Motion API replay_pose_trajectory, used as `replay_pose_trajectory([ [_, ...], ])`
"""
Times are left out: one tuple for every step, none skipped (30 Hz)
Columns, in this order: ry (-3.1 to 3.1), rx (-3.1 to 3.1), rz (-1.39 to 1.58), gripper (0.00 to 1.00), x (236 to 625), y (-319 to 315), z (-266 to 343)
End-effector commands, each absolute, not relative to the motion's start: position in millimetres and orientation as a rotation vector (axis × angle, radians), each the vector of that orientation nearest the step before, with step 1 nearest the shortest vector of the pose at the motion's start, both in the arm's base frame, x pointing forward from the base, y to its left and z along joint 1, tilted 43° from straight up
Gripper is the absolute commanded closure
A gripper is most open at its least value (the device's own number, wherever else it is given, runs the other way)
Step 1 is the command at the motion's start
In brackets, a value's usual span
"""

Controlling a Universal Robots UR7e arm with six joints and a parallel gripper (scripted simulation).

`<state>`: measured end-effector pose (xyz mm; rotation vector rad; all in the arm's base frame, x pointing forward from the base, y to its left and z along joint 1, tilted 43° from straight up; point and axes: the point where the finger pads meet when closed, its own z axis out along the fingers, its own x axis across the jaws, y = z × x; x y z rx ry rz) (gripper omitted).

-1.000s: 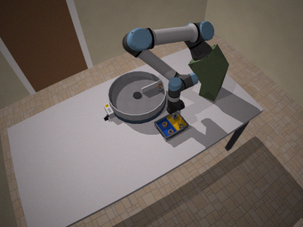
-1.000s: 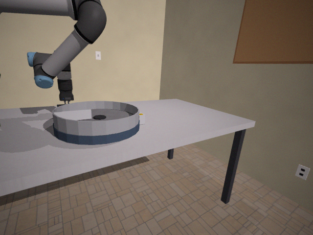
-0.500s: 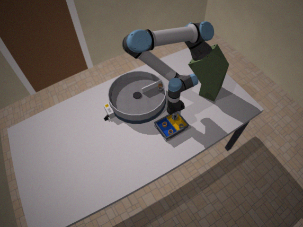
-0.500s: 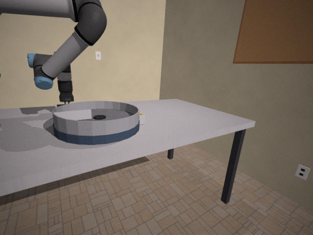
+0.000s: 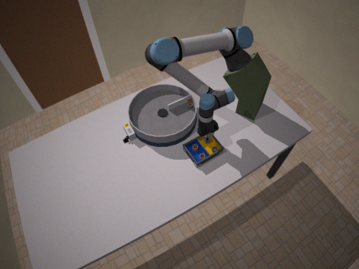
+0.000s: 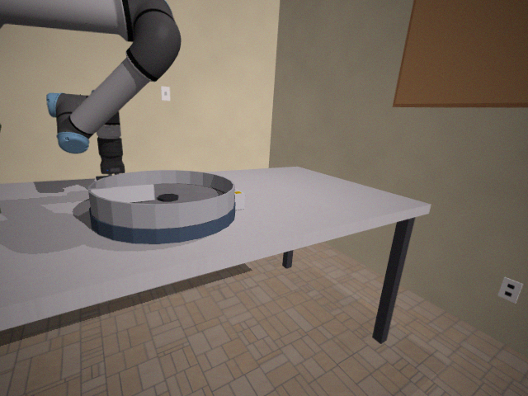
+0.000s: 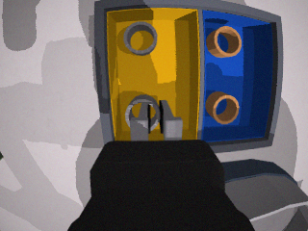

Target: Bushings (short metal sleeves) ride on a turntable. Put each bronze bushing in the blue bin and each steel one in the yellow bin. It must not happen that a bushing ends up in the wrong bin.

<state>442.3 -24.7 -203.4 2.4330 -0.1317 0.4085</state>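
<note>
Right, one steel bushing (image 7: pixel 128 115) is at the yellow bin (image 5: pixel 212 140) (image 7: pixel 166 58), its wall pinched in the gripper (image 5: pixel 206 139) (image 6: pixel 111 174) (image 7: pixel 154 110), whose fingers stand slightly apart, one inside the ring and one outside; whether it touches the floor of the bin I can't tell. Another steel one (image 5: pixel 215 149) (image 7: pixel 126 38) sits in that bin. Alongside, the blue bin (image 5: pixel 192 151) (image 7: pixel 226 74) has two bronze bushings. Nearby, the turntable (image 5: pixel 162 139) (image 6: pixel 162 217) carries a bronze piece (image 5: pixel 189 100) and a steel-coloured one (image 5: pixel 189 105) beside its divider (image 5: pixel 178 102) (image 6: pixel 128 193).

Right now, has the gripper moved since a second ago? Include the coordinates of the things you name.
Yes: in the exterior view, the gripper (image 5: pixel 206 140) (image 6: pixel 111 175) (image 7: pixel 154 110) has come down slightly, closer to the turntable's (image 5: pixel 162 139) (image 6: pixel 162 217) (image 7: pixel 269 192) far rim.
</note>
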Motion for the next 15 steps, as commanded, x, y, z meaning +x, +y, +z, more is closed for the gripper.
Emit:
replay_pose_trajectory([
  [-0.131, 2.433, 0.41, 1.0, 442.7, -24.8, -203.7],
  [-0.131, 2.433, 0.41, 1.0, 442.7, -24.8, -203.7],
  [-0.131, 2.433, 0.41, 1.0, 442.7, -24.8, -203.7],
  [-0.131, 2.433, 0.41, 1.0, 442.7, -24.8, -203.7],
  [-0.131, 2.433, 0.41, 1.0, 442.7, -24.8, -203.7],
  [-0.131, 2.433, 0.41, 1.0, 442.7, -24.8, -203.7],
  [-0.131, 2.433, 0.41, 1.0, 443.0, -25.5, -204.5],
  [-0.131, 2.433, 0.41, 1.0, 443.3, -26.3, -205.3],
  [-0.131, 2.433, 0.41, 1.0, 443.6, -27.0, -206.2],
  [-0.131, 2.433, 0.41, 1.0, 444.0, -27.8, -207.1],
  [-0.131, 2.433, 0.41, 1.0, 444.3, -28.5, -208.0],
  [-0.131, 2.433, 0.41, 1.0, 444.3, -28.5, -208.0],
  [-0.131, 2.433, 0.41, 1.0, 444.3, -28.5, -208.0],
  [-0.131, 2.433, 0.41, 1.0, 444.3, -28.5, -208.0],
  [-0.131, 2.433, 0.41, 1.0, 444.6, -29.3, -208.9],
])
